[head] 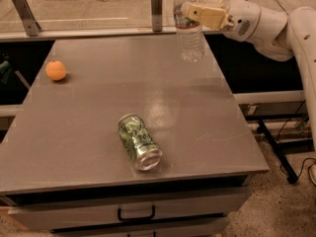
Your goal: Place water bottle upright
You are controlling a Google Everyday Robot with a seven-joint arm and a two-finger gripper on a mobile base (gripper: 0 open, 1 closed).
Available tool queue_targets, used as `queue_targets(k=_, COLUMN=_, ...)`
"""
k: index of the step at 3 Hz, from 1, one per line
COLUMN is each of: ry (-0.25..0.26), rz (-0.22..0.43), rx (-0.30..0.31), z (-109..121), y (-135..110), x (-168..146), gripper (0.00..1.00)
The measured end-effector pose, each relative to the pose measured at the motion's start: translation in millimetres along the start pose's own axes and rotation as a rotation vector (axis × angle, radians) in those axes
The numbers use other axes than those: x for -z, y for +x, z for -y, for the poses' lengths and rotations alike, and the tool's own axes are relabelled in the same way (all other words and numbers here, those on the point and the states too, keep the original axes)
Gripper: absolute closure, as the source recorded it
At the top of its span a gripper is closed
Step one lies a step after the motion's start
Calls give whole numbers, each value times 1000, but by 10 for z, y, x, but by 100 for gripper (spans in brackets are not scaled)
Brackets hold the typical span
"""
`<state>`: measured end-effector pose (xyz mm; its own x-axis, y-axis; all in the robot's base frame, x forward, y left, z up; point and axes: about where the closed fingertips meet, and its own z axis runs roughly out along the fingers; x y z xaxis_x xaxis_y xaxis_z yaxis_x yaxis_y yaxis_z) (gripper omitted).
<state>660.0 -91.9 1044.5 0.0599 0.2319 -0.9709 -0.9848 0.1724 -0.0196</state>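
Note:
The water bottle is clear and ribbed with a thin red-orange label. It hangs upright over the far right of the grey table, its base well clear of the surface. My gripper reaches in from the right and is shut on the bottle's upper part, around the label. The bottle's cap is cut off by the top edge of the view.
A green drink can lies on its side near the table's front middle. An orange ball sits at the far left. A drawer with a black handle is below the tabletop. A railing runs behind the table.

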Motion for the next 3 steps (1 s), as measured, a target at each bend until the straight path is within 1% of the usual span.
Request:
queue_targets(k=1, ry=-11, rz=49, rx=8, z=-73, y=40, x=-56, gripper=100)
queue_targets(k=2, ry=-20, rz=81, rx=73, z=-103, y=107, x=39, gripper=100)
queue_targets(k=3, ry=-24, rz=78, rx=116, z=-100, y=175, x=196, gripper=100)
